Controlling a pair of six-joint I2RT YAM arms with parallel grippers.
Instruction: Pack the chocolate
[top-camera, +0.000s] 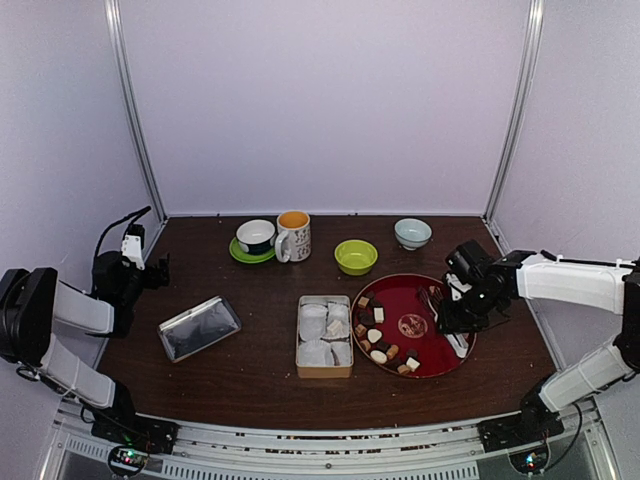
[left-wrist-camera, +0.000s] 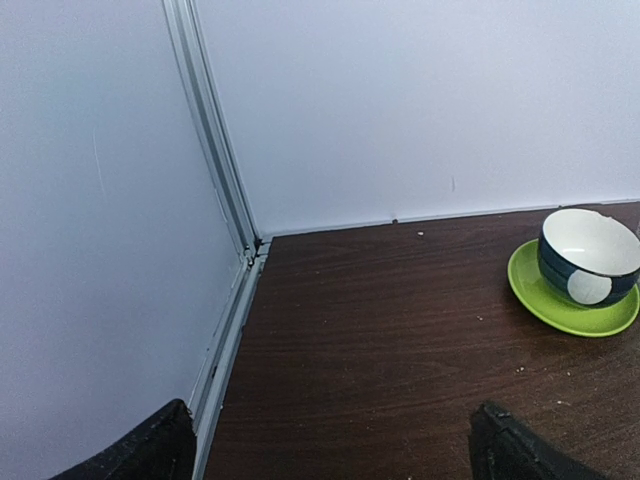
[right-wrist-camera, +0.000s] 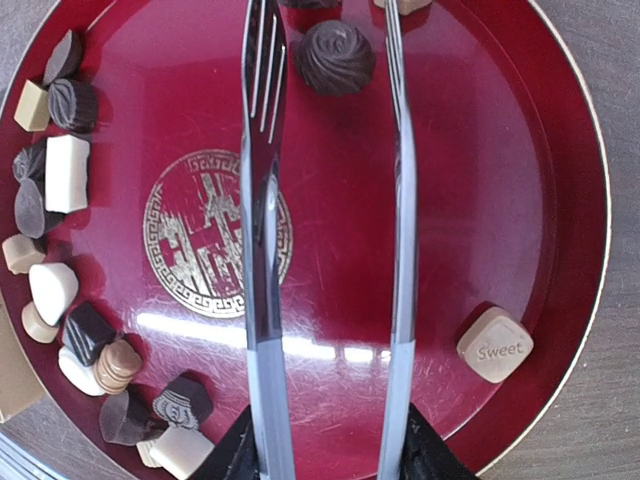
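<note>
well, chocolate (right-wrist-camera: 67, 172): tan, dark brown and cream cubes and rounds, mostly lining one rim of the red plate (right-wrist-camera: 480, 150), near the counter's right edge.
right gripper (right-wrist-camera: 330, 452): clamped on the tongs (right-wrist-camera: 262, 250), whose tips flank a dark swirled piece.
left gripper (left-wrist-camera: 330, 445): spread wide, empty, by the back left corner.

the one legible word is "sweet", marked in script on the top of a tan square chocolate (right-wrist-camera: 495, 345) lying near the rim of the red plate (right-wrist-camera: 470, 150). the gold emblem (right-wrist-camera: 218, 235) at the plate's middle is a key-pattern ornament with no letters to make out, and the stamp on a dark chocolate (right-wrist-camera: 183, 402) is too faint to read.
</note>
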